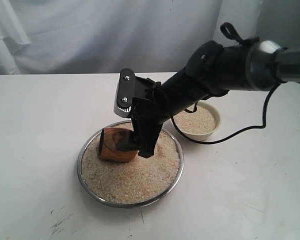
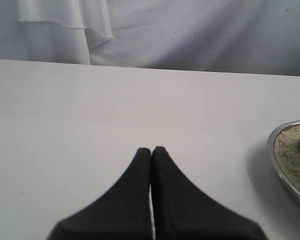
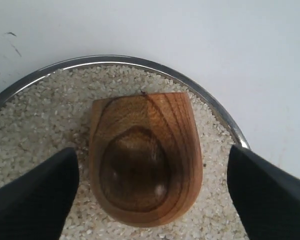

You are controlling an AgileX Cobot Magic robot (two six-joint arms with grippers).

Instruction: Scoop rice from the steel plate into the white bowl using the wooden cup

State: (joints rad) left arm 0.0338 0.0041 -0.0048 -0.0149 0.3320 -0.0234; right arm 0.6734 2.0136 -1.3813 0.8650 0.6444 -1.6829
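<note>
The wooden cup (image 1: 114, 146) lies on its side on the rice (image 1: 135, 177) in the steel plate (image 1: 80, 167). My right gripper (image 1: 137, 147) reaches down over it. In the right wrist view the right gripper (image 3: 152, 151) is open, one finger on each side of the cup (image 3: 145, 170), with a strip of rice (image 3: 50, 110) showing between each finger and the wood. The plate's rim (image 3: 115, 60) curves behind the cup. The white bowl (image 1: 217, 116), holding rice, stands behind the plate on the right, partly hidden by the arm. My left gripper (image 2: 151, 150) is shut and empty over bare table.
The left wrist view catches the plate's edge (image 2: 277, 132) off to one side of the left gripper. A black cable (image 1: 250, 127) from the right arm loops over the table by the bowl. White cloth (image 1: 90, 35) hangs behind the table.
</note>
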